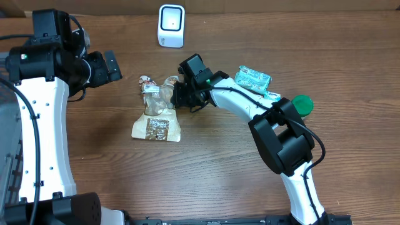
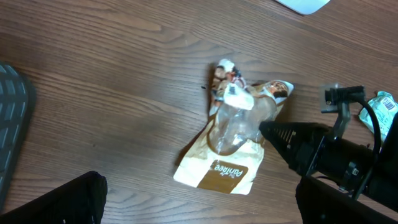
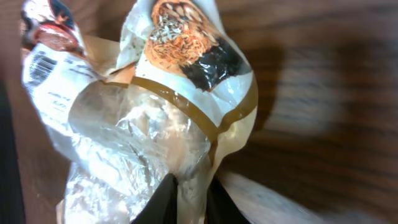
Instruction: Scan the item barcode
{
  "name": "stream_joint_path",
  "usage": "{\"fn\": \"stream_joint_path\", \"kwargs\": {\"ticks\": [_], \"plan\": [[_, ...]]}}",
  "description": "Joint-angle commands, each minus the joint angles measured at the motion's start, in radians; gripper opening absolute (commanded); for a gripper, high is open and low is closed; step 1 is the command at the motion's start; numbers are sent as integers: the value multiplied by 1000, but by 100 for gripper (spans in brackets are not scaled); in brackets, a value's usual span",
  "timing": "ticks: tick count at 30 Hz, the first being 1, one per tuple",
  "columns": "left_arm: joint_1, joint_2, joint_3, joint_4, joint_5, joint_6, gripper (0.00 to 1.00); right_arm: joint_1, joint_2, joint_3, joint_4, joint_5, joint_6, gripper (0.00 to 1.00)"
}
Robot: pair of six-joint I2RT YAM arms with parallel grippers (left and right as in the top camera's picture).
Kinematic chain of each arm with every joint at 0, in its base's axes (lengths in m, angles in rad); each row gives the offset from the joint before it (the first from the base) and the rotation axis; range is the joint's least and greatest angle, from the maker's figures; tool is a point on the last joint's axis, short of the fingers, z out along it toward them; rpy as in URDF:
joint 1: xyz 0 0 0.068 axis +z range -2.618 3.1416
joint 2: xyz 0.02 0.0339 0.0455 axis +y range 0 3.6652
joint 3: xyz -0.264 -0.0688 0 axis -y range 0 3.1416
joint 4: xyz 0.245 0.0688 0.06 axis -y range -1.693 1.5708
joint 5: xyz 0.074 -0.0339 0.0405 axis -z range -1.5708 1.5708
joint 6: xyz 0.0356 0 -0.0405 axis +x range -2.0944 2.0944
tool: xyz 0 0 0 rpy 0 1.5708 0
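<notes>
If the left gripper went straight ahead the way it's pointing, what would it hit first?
Most likely the snack bag, which the right gripper is pinching; the left gripper height is hard to judge.

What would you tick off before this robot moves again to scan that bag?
1. Right gripper pinching the snack bag: ok.
2. Barcode label visible on the crumpled top: ok.
3. Bag presented at the scanner: not ok, it lies on the table.
4. Table between bag and scanner bare: ok.
5. Left gripper open, apart from the bag: ok.
</notes>
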Motion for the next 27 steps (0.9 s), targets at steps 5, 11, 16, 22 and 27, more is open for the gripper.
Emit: {"fn": "stream_joint_path", "kwargs": {"ticks": [5,11,16,22,27], "plan": [[2,-15,7,1,4,7,100,-44,-22,128,-140,-78,-292,20],[2,-15,7,1,4,7,99,-61,-23,167,-328,-143,-180,58],[2,-15,7,1,4,8,100,-38,-18,114,-370,-146,-47,61],[2,-15,7,1,4,7,100,48,-17,54,-281,-20,40,64],[2,-15,7,1,4,7,100,72,10,54,-264,159,116,68]]}}
